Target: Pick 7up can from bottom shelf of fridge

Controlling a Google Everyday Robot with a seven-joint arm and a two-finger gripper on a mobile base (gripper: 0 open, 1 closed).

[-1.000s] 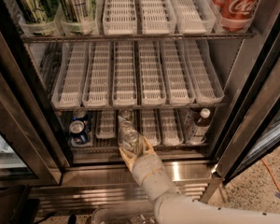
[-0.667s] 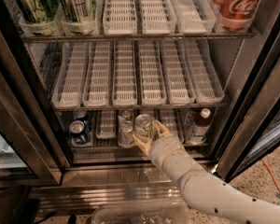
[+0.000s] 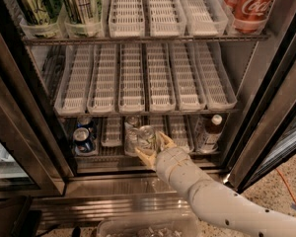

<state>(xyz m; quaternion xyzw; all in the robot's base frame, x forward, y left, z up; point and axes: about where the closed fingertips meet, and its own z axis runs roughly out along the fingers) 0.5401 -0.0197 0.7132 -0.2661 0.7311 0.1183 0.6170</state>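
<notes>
The fridge (image 3: pixel 266 107) stands open, with its bottom shelf (image 3: pixel 138 158) at the lower middle. The 7up can (image 3: pixel 147 136), greenish-silver with a silver top, sits at the front of the shelf's middle lane, tilted slightly. My gripper (image 3: pixel 154 149) reaches in from the lower right. Its beige fingers (image 3: pixel 166 141) close on the can from both sides. Another silvery can (image 3: pixel 132 138) stands right beside it on the left, partly hidden.
Dark blue cans (image 3: pixel 82 135) stand at the shelf's left. A white-capped brown bottle (image 3: pixel 211 132) stands at its right. The middle rack (image 3: pixel 138 83) holds white trays. The top rack holds green cans (image 3: pixel 37 4) and a Coca-Cola can (image 3: pixel 249 4). The glass door (image 3: pixel 281 127) stands open on the right.
My gripper has shifted from the front ledge up and to the right, and the arm now comes in from the right. The 7up can now sits between the fingers, right up against the neighbouring can.
</notes>
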